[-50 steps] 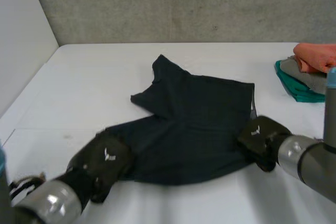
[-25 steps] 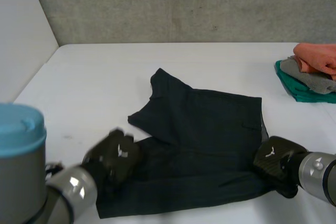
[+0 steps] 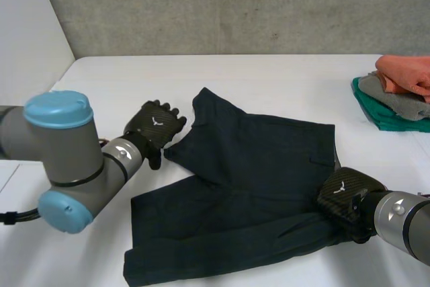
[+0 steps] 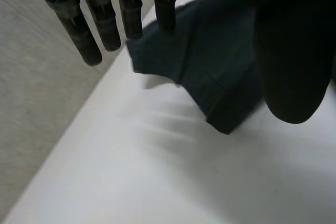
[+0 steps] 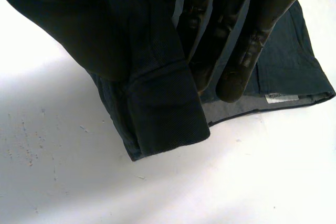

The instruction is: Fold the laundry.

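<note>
Hovering left hand (image 3: 156, 126): middle left of the head view, fingers straight and holding nothing, tips just beside the turned-over leg corner
dark shorts (image 3: 255, 166): centre of the frame on the white table (image 3: 282, 85), one leg flapped over toward the upper left, the rest spread down to the bottom edge, some creases near the lower right
right hand (image 3: 346, 193): lower right, thumb and fingers pinching the shorts' right-hand edge, hem caught between them
folded pile (image 3: 396, 99): far right edge, orange over grey over teal, well apart from the shorts
risk one: probably a skewed fold, if the right hand pulls while the left corner lies free
risk two: the flapped leg may bunch or slide, should the left fingers push it instead of pinching it
risk three: a loose pinch could drop the hem mid-lift
</note>
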Controlling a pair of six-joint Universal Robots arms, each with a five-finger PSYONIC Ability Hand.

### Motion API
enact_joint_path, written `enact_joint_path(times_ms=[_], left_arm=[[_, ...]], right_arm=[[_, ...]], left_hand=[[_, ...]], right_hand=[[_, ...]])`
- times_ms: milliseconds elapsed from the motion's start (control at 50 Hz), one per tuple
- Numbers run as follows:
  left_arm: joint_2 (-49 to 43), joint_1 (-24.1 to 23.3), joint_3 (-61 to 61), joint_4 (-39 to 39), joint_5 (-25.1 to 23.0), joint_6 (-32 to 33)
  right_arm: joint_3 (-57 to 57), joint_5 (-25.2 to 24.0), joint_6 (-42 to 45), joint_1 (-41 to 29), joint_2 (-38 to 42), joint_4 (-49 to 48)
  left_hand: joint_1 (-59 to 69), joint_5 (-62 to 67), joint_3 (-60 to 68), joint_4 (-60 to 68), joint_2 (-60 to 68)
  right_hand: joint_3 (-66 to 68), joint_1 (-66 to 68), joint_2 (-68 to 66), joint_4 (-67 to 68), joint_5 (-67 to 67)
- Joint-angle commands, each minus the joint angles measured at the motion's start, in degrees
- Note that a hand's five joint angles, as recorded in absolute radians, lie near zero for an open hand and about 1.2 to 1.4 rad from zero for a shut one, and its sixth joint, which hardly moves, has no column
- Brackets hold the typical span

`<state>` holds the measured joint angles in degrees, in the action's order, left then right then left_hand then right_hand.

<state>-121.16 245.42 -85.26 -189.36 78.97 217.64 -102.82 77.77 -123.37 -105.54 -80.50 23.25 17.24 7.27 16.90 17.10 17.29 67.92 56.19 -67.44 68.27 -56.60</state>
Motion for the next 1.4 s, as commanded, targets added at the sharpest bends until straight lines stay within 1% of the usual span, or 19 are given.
enact_joint_path(times_ms=[20,120,280,340,420,500,600,660,740,760,820,840,900,940,1040,1140,1220,1300,1400], left_arm=[[-6.54,1.55,5.97,0.75,-4.87,-7.65],[-8.39,1.99,7.82,0.49,-6.64,-10.56],[-11.20,1.73,9.76,0.31,-6.64,-10.30],[-12.35,1.64,10.55,0.31,-6.55,-10.13],[-12.79,1.55,10.90,0.31,-6.47,-10.04],[-13.32,1.55,10.99,0.22,-6.38,-10.04],[-13.32,1.29,10.81,0.22,-5.94,-9.77],[-13.05,1.20,10.38,-0.04,-5.33,-9.60],[-12.53,0.58,9.85,-0.04,-2.26,-7.84],[-12.35,-0.11,9.59,0.04,-0.16,-6.71],[-11.65,-1.43,8.71,-0.13,3.28,-4.77],[-10.60,-1.96,8.01,-0.22,5.73,-3.28],[-7.97,-2.75,6.43,-0.22,9.86,-0.12],[-6.91,-3.02,5.46,-0.22,11.28,1.38],[-5.14,-5.21,2.82,-1.97,13.22,5.42],[-4.01,-8.03,0.36,-8.81,16.46,8.85],[-3.12,-8.29,-1.31,-14.26,18.58,10.70],[-3.30,-8.30,-2.54,-16.82,18.32,11.93],[-4.00,-7.94,-2.81,-16.48,17.53,11.41]], right_arm=[[-0.98,0.01,-0.02,0.07,-0.01,-0.92],[-1.59,0.01,-0.02,0.16,-0.01,-1.53],[-2.30,0.02,-0.20,0.16,-0.01,-2.42],[-2.47,0.10,-0.20,0.16,-0.01,-2.50],[-2.56,0.10,-0.20,0.25,-0.01,-2.50],[-2.65,0.01,-0.20,0.69,-0.01,-2.59],[-2.65,0.02,-0.20,0.86,-0.01,-2.94],[-2.65,0.10,-0.20,0.78,-0.01,-2.94],[-2.65,0.01,-0.29,0.77,-0.01,-3.47],[-2.74,0.10,-0.29,0.77,-0.01,-3.64],[-2.65,0.10,-0.29,0.77,-0.01,-4.43],[-2.65,0.02,-0.38,0.77,-0.01,-4.52],[-2.65,0.01,-0.73,0.77,-0.01,-4.61],[-2.65,0.01,-0.99,0.69,-0.01,-4.61],[-2.65,0.01,-0.99,0.60,-0.01,-4.61],[-2.65,0.01,-1.08,0.60,0.08,-4.70],[-2.74,0.01,-1.08,0.60,0.08,-4.70],[-2.82,0.01,-1.08,0.69,0.08,-4.70],[-2.82,0.01,-1.08,0.69,0.08,-4.70]], left_hand=[[7.59,7.56,7.93,7.73,7.54],[13.98,13.95,14.33,14.13,13.94],[22.06,22.03,22.40,22.21,22.01],[29.95,29.92,30.30,30.10,29.91],[33.67,33.64,34.01,33.81,33.62],[42.07,42.04,42.41,42.21,42.02],[62.70,62.67,63.04,62.85,62.66],[62.76,62.73,63.10,62.90,62.71],[62.76,62.73,63.10,62.90,62.71],[62.76,62.73,63.10,62.90,62.71],[62.76,62.73,63.10,62.90,62.71],[62.76,62.73,63.10,62.90,62.71],[62.76,62.73,63.10,62.90,62.71],[62.76,62.73,63.10,62.90,62.71],[62.76,62.73,63.10,62.90,62.71],[62.76,62.73,63.10,62.90,62.71],[62.76,62.73,63.10,62.90,62.71],[62.76,62.73,63.10,62.90,62.71],[62.76,62.73,63.10,62.90,62.71]], right_hand=[[12.08,23.81,-12.56,11.73,-13.40],[12.08,23.81,-12.56,11.73,-13.40],[12.08,23.81,-12.56,11.73,-13.40],[12.08,23.81,-12.56,11.73,-13.40],[12.08,23.81,-12.56,11.73,-13.40],[12.08,23.81,-12.56,11.73,-13.40],[12.08,23.81,-12.56,11.73,-13.40],[12.08,23.81,-12.56,11.73,-13.40],[12.08,23.81,-12.56,11.73,-13.40],[12.08,23.81,-12.56,11.73,-13.40],[12.08,23.81,-12.56,11.73,-13.40],[12.08,23.81,-12.56,11.73,-13.40],[12.08,23.81,-12.56,11.73,-13.40],[12.08,23.81,-12.56,11.73,-13.40],[12.08,23.81,-12.56,11.73,-13.40],[12.08,23.81,-12.56,11.73,-13.40],[12.08,23.81,-12.56,11.73,-13.40],[12.08,23.81,-12.56,11.73,-13.40],[12.08,23.81,-12.56,11.73,-13.40]])
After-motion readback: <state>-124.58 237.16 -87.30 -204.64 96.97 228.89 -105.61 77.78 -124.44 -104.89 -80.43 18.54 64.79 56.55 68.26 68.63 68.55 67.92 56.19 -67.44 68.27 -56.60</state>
